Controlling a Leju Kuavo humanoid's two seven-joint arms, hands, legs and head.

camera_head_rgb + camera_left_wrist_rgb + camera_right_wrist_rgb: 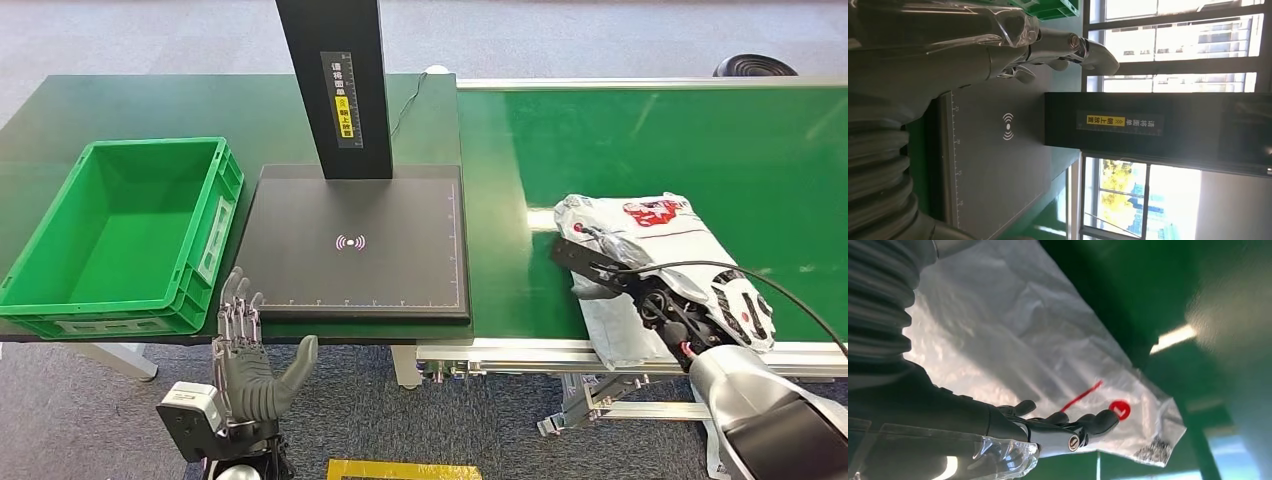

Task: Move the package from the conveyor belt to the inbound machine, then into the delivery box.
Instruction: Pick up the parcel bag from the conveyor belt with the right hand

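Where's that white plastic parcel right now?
In the head view the package lies on the green conveyor belt at the right, near its front edge, right of the black inbound machine. The robot's right hand rests on it.

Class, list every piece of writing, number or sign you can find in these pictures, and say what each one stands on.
Wireless-wave sign, pink and white, no words: on the black scanner pad.
"朝上放置" on a yellow strip, with "请将面单" in white beside it: label on the black post.
Ruler ticks with numbers along the pad's edge: too small to read.
Red print and a dark printed patch on the package: blurred, unreadable.
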